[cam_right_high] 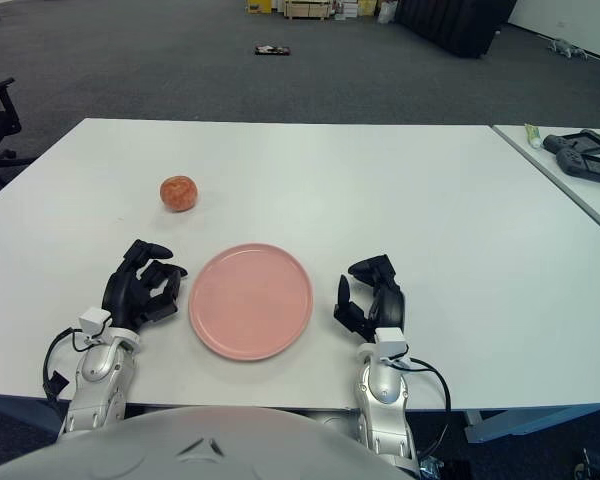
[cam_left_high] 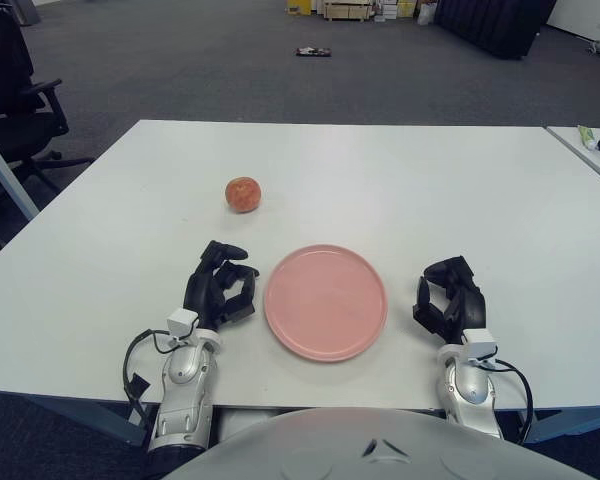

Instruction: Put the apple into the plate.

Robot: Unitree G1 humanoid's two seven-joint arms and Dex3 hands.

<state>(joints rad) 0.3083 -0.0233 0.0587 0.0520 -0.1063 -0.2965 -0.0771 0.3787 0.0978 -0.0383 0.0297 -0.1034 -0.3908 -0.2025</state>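
A reddish apple sits on the white table, left of centre and beyond the plate. An empty pink plate lies near the table's front edge, between my two hands. My left hand rests on the table just left of the plate, fingers curled and holding nothing, about a hand's length nearer than the apple. My right hand rests on the table right of the plate, fingers curled and empty.
A second table stands at the right with a green tube and a dark device on it. A black office chair stands at the far left. Boxes and dark objects lie on the floor far behind.
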